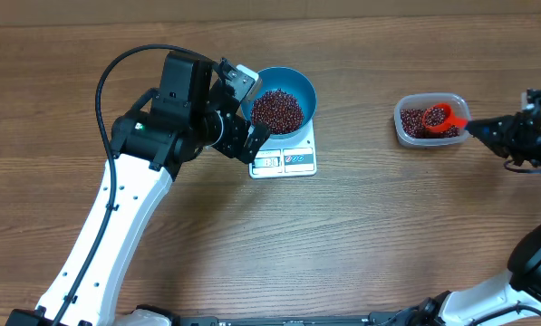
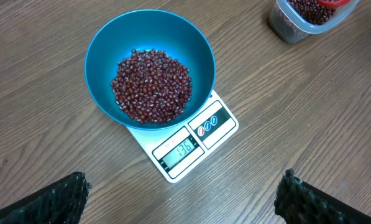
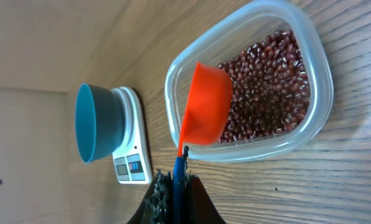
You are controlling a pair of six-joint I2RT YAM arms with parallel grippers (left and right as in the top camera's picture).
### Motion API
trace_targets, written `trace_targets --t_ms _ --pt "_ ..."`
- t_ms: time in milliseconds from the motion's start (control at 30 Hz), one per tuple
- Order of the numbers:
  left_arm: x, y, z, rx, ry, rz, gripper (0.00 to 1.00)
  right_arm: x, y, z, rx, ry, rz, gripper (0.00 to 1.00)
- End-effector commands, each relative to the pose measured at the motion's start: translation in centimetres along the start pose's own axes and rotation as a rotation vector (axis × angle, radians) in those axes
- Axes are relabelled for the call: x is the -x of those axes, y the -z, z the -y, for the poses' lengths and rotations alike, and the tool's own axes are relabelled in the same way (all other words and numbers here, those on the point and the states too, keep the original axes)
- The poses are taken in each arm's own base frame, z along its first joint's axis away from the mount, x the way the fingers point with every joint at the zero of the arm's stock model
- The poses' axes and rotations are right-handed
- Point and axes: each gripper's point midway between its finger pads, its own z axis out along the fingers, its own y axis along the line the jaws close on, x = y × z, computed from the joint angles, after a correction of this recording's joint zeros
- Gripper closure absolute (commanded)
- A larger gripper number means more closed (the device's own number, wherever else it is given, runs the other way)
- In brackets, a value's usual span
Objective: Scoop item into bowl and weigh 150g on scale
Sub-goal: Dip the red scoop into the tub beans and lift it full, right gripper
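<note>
The beans (image 2: 151, 84) are heaped in the blue bowl (image 2: 104, 43), which stands on the white scale (image 2: 219, 124) at the upper centre of the overhead view. More are seen in the clear tub (image 3: 309, 43) at the upper right. The left gripper (image 2: 182, 199) is spread wide beside the scale and nothing is held in it. The right gripper (image 3: 179, 180) is pressed together on the thin handle of the red scoop (image 3: 207, 102), whose cup is lowered into the tub. The beans are judged hard, light and loose. They cannot be pinched and are likely to roll or spill, so they are best carried in the scoop, held by its handle and kept level.
</note>
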Motion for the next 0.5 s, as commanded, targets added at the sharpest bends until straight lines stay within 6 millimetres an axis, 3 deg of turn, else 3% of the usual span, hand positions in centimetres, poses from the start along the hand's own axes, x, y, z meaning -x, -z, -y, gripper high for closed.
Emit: trace_targets --t_ms 0,467 --pt "0.9 1.2 0.5 -0.010 -0.032 0.039 0.00 0.3 0.6 -1.7 0.128 0.035 0.037 0.96" --pt "0.9 1.2 0.5 -0.010 -0.032 0.039 0.00 0.5 1.5 -6.9 0.394 0.060 0.080 0.96"
